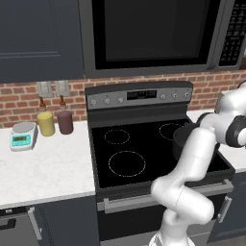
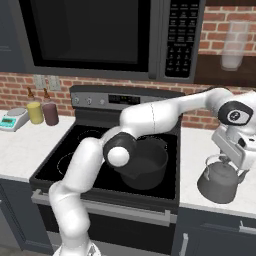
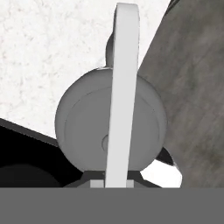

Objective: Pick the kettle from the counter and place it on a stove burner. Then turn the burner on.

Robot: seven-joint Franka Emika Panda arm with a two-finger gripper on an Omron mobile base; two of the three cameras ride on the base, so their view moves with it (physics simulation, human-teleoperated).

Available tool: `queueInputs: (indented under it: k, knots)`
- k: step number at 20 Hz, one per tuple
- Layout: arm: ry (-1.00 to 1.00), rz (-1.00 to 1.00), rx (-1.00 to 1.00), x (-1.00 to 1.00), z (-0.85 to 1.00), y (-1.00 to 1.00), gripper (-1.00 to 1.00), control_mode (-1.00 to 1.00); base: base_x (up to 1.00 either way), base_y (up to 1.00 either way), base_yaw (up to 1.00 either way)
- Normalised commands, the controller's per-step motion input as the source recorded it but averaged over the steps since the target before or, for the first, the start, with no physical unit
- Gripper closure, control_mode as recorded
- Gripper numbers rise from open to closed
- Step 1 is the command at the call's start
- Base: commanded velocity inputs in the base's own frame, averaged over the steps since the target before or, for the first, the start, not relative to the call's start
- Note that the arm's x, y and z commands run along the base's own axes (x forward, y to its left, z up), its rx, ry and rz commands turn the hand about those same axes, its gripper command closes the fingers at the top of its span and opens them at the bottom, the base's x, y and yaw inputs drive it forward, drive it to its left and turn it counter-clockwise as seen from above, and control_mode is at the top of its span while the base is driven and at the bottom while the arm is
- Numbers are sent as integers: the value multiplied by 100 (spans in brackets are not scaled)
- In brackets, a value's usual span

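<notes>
The kettle (image 2: 220, 181) hangs from the gripper right of the stove — stiff metal, likely light but apt to swing. Its thin arched handle (image 3: 122, 96) is the place to hold, and the fingers (image 2: 226, 159) are closed on it. A black pot (image 2: 144, 164) sits in the way.
</notes>
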Motion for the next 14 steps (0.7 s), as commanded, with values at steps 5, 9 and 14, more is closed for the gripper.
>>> queueInputs:
  k: [5, 9, 14]
  knots:
    - [-7, 21, -14, -54, 63, 93, 100, -100, 0, 0, 0]
    - [-4, 30, -12, -29, 38, 100, 100, -100, 0, 0, 0]
    - [-11, 18, -10, -3, 27, 93, 100, -100, 0, 0, 0]
